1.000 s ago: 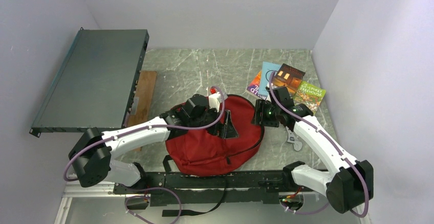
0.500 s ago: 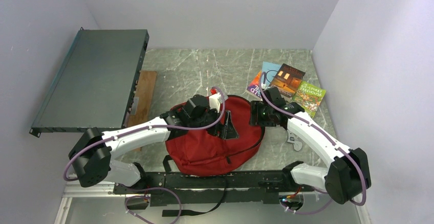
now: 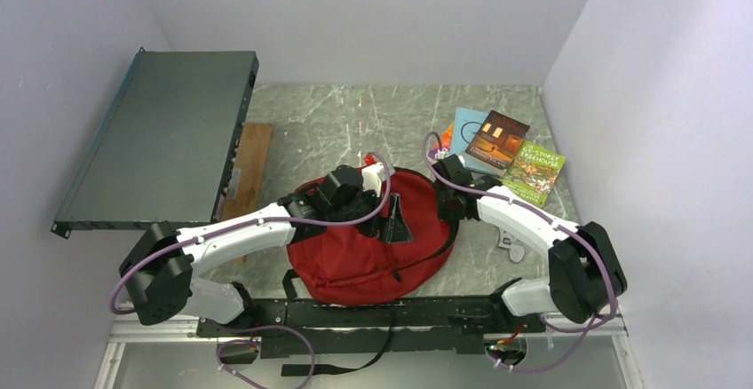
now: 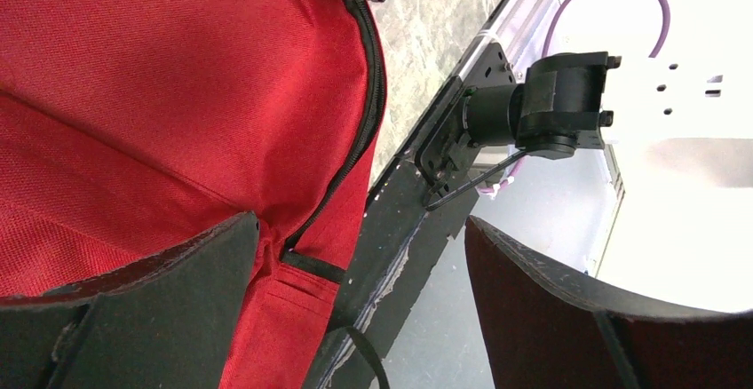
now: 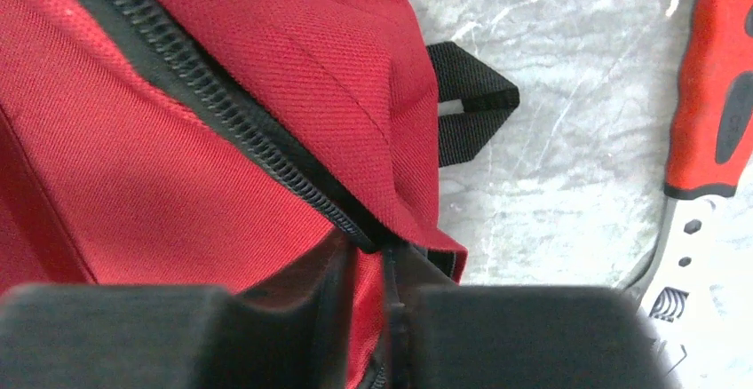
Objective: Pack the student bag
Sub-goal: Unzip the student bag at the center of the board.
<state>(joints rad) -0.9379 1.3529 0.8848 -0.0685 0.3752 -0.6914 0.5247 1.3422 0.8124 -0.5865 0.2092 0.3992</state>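
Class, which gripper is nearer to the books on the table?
Right. The right gripper is at the edge of the student bag nearest the books; the left gripper is over its middle.

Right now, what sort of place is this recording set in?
Probably a robot test booth, not a classroom: two arms bolted at the table edge, bare white walls close around, a red backpack and books laid out.

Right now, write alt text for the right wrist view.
The right claw pinches the zipper edge of a red bag on a marble table. Its black loop sticks out; a red-handled tool lies at the right edge.
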